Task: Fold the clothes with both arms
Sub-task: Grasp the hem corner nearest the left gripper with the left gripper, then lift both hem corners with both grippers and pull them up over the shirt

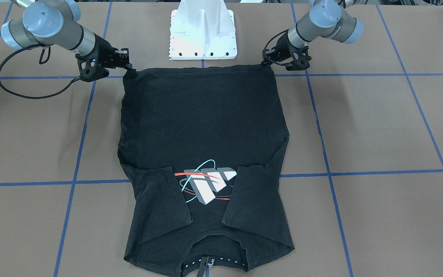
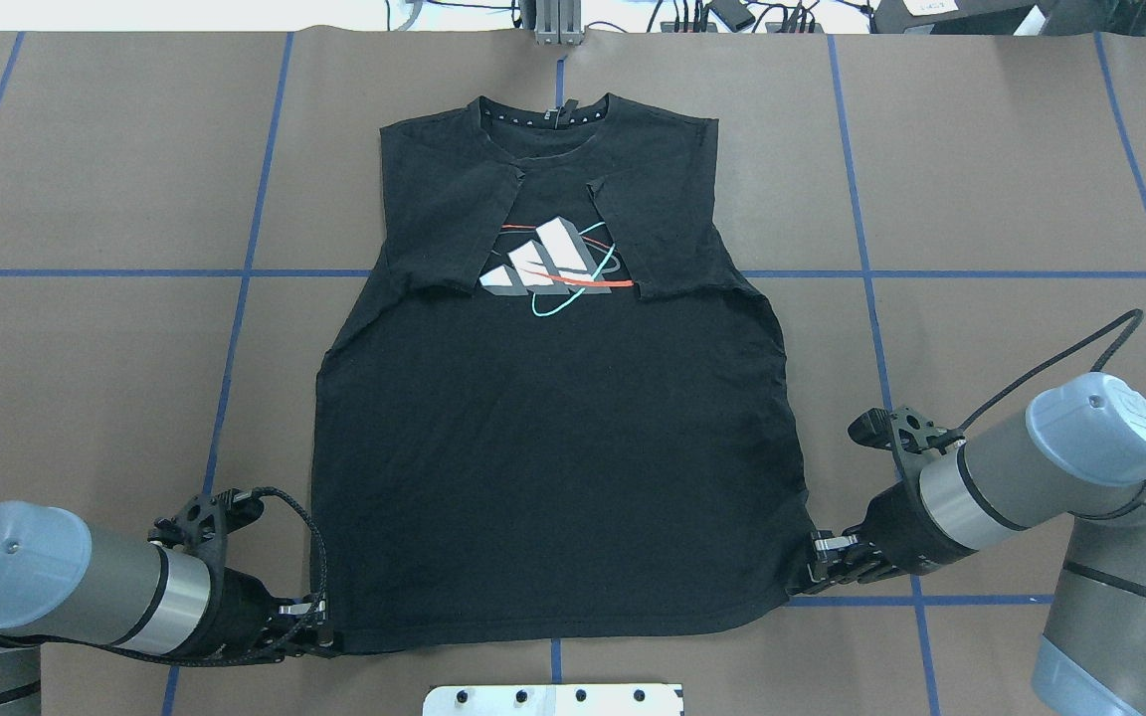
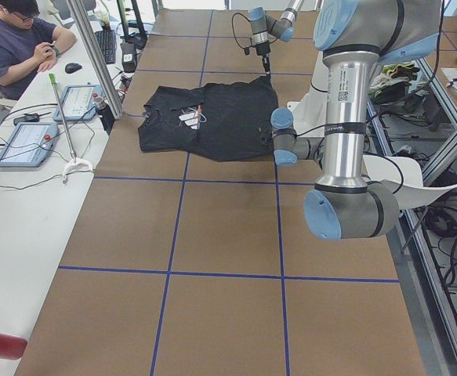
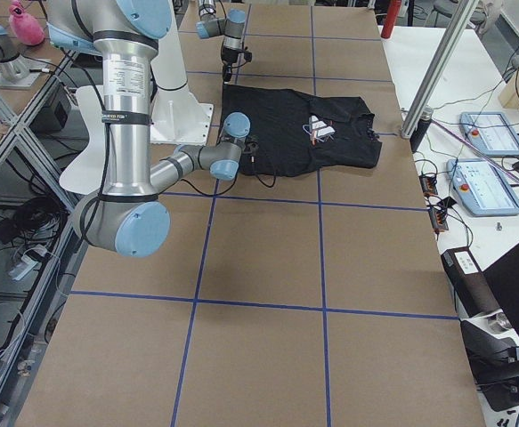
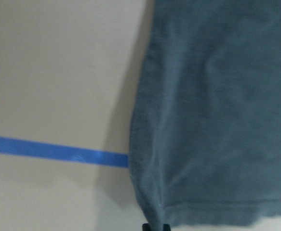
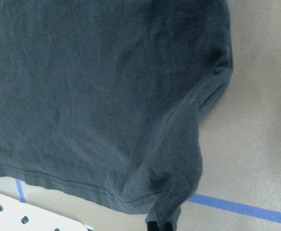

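1. Where the table [image 2: 86, 398] is crossed by blue tape lines [image 2: 931, 273], we see the black T-shirt [image 2: 553, 447] lying flat, about midway between the table's left and right ends, printed side up.
2. Its hem runs along the table's robot-side edge, just short of the white pedestal base [image 1: 203, 34]. The collar [image 2: 545, 111] points toward the far, operators' edge.
3. Both short sleeves [image 2: 454, 229] are folded inward over the chest. Their edges cover the sides of the grey, red and teal logo [image 2: 553, 264].
4. The left gripper [image 2: 324, 644] sits low at the hem corner on the robot's left. In the left wrist view we see its fingertips [image 5: 149, 226] closed together at that corner's seam, pinching the cloth.
5. The right gripper [image 2: 810, 569] is at the opposite hem corner. In the right wrist view we see its fingertips [image 6: 153, 226] closed on a gathered pinch of fabric, which rises toward them in a wrinkled ridge.
6. The rest of the shirt's body lies fairly smooth on the table, with light creases near the side seams.
7. In the side view from the robot's left, we see a person [image 3: 20, 43] seated at a white desk [image 3: 9, 211] along the table's far edge.
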Controlling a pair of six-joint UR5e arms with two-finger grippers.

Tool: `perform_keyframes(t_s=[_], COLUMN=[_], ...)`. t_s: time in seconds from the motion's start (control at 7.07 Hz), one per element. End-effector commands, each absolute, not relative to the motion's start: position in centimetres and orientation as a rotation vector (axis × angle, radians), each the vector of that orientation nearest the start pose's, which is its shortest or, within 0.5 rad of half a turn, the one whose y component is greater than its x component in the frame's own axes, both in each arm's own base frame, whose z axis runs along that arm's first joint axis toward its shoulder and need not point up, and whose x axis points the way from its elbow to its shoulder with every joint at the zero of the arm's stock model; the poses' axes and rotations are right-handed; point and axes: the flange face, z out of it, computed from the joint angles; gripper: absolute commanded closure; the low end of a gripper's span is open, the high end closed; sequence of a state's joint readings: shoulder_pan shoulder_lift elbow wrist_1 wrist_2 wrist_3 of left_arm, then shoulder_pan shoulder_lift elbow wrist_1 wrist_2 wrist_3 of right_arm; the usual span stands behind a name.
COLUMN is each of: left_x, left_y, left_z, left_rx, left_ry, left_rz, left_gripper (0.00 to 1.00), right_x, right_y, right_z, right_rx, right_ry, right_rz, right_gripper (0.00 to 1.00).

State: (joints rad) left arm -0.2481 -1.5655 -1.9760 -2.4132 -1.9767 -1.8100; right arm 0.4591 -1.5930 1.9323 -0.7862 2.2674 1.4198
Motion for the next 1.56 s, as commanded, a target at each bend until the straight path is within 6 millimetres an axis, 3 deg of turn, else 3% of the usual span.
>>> perform_keyframes(t_s=[0.0,0.57,0.85,0.99,1.27,1.42], left_x=[43.1,42.9,42.0,40.4,36.8,36.5], left_y=[-20.8,-20.2,-19.6,-19.0,-18.1,-18.0], left_z=[35.4,34.9,33.5,32.3,32.3,32.4], left_rx=[-0.38,-0.363,-0.391,-0.437,-0.448,-0.449], left_ry=[1.248,1.262,1.287,1.304,1.3,1.296], left_rz=[-0.209,-0.148,-0.09,-0.045,-0.037,-0.037], left_gripper=[1.0,1.0,1.0,1.0,1.0,1.0], right_x=[-38.4,-35.5,-35.5,-35.4,-34.4,-33.9], right_y=[-26.4,-23.6,-23.4,-23.3,-22.5,-22.2], right_z=[39.6,40.1,39.7,39.6,39.2,39.2], right_rx=[-0.298,-0.464,-0.485,-0.478,-0.538,-0.539], right_ry=[-1.247,-1.318,-1.328,-1.342,-1.383,-1.41], right_rz=[-0.172,-0.27,-0.257,-0.268,-0.309,-0.315], right_gripper=[1.0,1.0,1.0,1.0,1.0,1.0])
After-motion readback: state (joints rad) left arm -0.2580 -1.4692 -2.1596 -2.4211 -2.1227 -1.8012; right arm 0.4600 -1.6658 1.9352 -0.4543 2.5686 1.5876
